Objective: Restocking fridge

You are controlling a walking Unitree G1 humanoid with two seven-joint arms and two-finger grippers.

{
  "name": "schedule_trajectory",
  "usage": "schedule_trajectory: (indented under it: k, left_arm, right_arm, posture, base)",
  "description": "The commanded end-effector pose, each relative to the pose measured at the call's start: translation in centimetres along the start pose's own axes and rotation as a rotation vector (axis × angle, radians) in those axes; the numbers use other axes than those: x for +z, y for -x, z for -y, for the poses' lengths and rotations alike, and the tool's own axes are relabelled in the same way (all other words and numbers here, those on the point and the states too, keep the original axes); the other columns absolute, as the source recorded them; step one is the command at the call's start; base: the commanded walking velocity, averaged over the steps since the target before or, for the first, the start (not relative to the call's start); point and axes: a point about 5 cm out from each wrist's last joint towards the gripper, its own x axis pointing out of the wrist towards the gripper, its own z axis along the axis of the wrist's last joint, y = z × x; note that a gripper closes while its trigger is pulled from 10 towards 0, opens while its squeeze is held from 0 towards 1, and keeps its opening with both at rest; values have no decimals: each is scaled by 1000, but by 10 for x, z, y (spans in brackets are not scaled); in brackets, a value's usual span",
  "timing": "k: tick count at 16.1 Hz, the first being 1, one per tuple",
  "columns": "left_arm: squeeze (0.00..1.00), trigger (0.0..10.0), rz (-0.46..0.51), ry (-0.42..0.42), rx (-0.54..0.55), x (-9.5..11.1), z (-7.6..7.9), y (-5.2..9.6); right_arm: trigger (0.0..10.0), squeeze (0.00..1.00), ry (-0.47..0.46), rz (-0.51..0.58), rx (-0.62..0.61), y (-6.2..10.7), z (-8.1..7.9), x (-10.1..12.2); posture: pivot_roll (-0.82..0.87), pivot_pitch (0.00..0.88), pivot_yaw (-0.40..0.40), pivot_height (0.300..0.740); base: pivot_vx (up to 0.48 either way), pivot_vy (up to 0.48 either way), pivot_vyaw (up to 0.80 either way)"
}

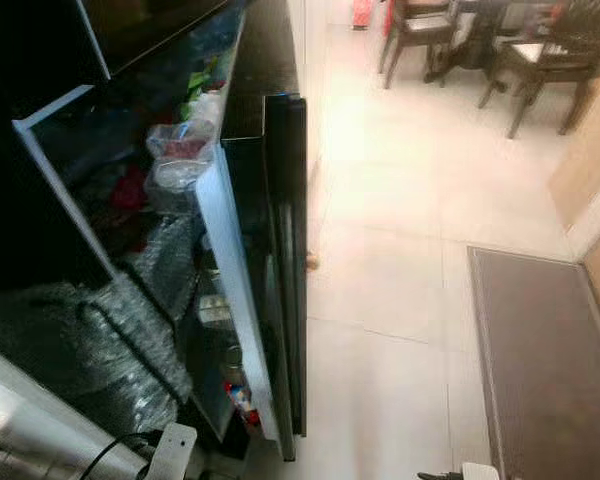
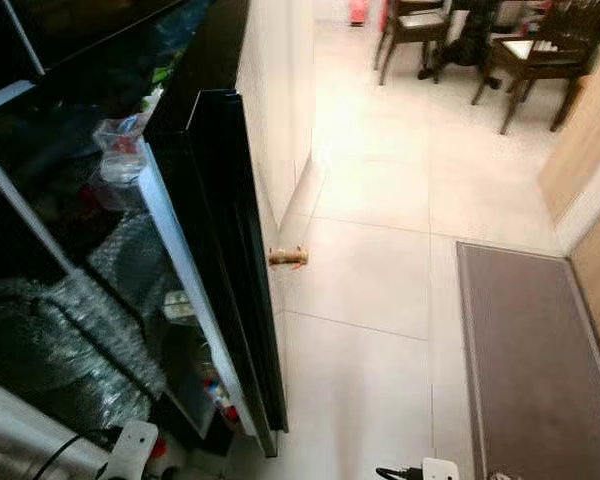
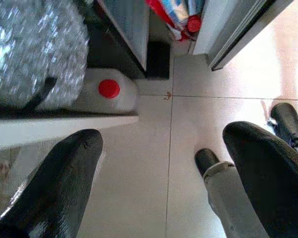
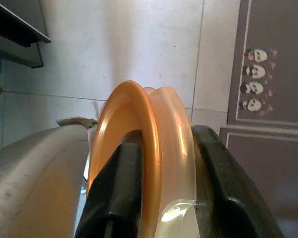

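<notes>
the pale tiled floor [image 1: 400, 200] is seen stretching away to dark wooden chairs [image 1: 540, 60] at the far end, with a grey mat [image 1: 540, 350] laid flat on the robot's right. on the left the fridge [image 1: 100, 200] is shown with its glossy black door [image 1: 280, 260] swung out; crinkled, shiny bubble wrap [image 1: 110, 330] and clear plastic bags [image 1: 180, 150] are packed inside, and small items are lodged in the door shelf. a small brown object [image 2: 288, 257] is seen at the door's edge; what it is cannot be told. a white jug with a red cap [image 3: 109, 89] is stood on the floor by the fridge base. the left gripper [image 3: 164, 173] is held low over the tiles, its fingers spread wide and holding nothing. the right gripper [image 4: 164, 188] is closed on a smooth, round orange lid [image 4: 139, 148] with a translucent rim, held on edge between the black fingers [image 4: 114, 188] above the floor.
</notes>
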Motion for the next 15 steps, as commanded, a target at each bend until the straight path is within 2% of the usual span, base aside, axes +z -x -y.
schedule_trajectory:
  k: [1, 6, 10, 13, 15]
  left_arm:
    - [0, 10000, -14, -15, -5, -3, 0, 0]
    - [0, 10000, -20, -40, -27, -4, 7, 0]
    - [0, 10000, -17, -70, -56, 0, 12, -1]
    - [0, 10000, 8, -103, -41, 12, 7, -4]
    - [0, 10000, 24, -91, -24, 17, 4, -4]
  right_arm:
    - [10000, 0, -2, -11, -3, 1, 1, -4]
    - [10000, 0, -11, -15, -27, 1, 8, -5]
    - [10000, 0, -53, 0, -63, 2, 13, -2]
    - [10000, 0, -93, 18, -77, 0, 10, 6]
    - [10000, 0, -94, 23, -73, -1, 7, 11]
  posture:
    - [-149, 0, 59, 740]
    - [-185, 0, 68, 740]
    - [-221, 0, 105, 740]
    - [-250, 4, 113, 740]
    - [-246, 1, 106, 740]
  base:
    - [0, 0, -775]
    - [0, -102, -775]
    - [0, 0, 0]
    - [0, 0, 0]
    - [0, 0, 0]
